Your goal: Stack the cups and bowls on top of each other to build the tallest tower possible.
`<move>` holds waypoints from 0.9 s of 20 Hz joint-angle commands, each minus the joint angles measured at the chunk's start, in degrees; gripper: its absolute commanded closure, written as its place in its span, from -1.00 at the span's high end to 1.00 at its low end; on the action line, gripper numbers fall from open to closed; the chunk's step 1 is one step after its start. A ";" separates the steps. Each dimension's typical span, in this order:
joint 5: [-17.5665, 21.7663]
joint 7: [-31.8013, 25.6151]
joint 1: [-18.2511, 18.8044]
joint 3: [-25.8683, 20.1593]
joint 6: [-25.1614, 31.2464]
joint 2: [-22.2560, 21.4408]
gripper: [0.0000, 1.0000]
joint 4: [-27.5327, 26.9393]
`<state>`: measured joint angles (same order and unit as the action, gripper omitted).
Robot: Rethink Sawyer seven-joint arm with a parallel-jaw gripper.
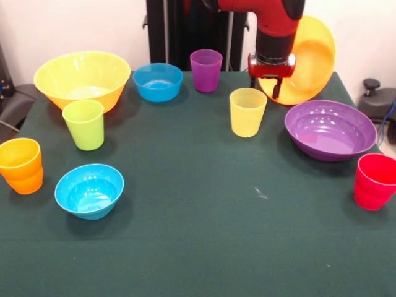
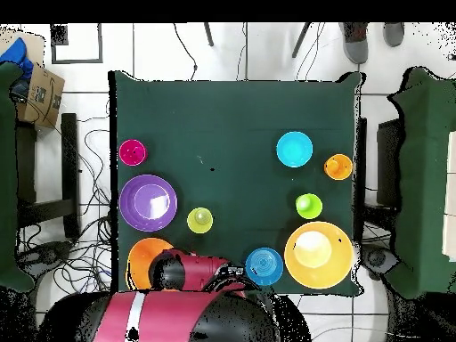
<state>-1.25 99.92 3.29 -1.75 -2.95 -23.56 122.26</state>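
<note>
My gripper (image 1: 272, 85) is shut on the rim of a large yellow-orange bowl (image 1: 311, 59), which hangs tilted on its side above the table's back right. From overhead this bowl (image 2: 145, 258) shows beside my arm (image 2: 191, 270). A second large yellow-orange bowl (image 1: 81, 78) stands back left. Two blue bowls (image 1: 158, 81) (image 1: 90, 190) and the wide purple bowl (image 1: 330, 130) rest apart on the cloth. The purple cup (image 1: 206, 70), yellow cup (image 1: 247, 112), lime green cup (image 1: 84, 124), orange cup (image 1: 21, 166) and red cup (image 1: 374, 181) each stand alone. Nothing is stacked.
The dark green tablecloth (image 1: 198, 241) covers the table. In the overhead view chairs and cables flank the table (image 2: 232, 116), and a cardboard box (image 2: 40, 93) sits at the upper left.
</note>
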 commanded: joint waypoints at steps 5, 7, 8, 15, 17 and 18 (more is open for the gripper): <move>-4.28 10.07 -2.38 -6.21 7.03 -4.85 1.00 -5.20; -4.96 9.97 -3.36 -5.36 10.85 -8.12 1.00 -4.88; -5.13 9.77 -3.77 -4.89 12.57 -9.36 1.00 -4.99; -5.32 9.04 -6.27 -2.13 16.71 -11.82 1.00 -7.83; -5.10 8.94 -6.93 -1.39 17.03 -11.96 1.00 -8.61; -4.91 8.80 -7.27 -0.96 17.44 -12.17 1.00 -8.96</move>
<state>-3.29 99.93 -2.70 -1.08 9.57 -34.64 120.25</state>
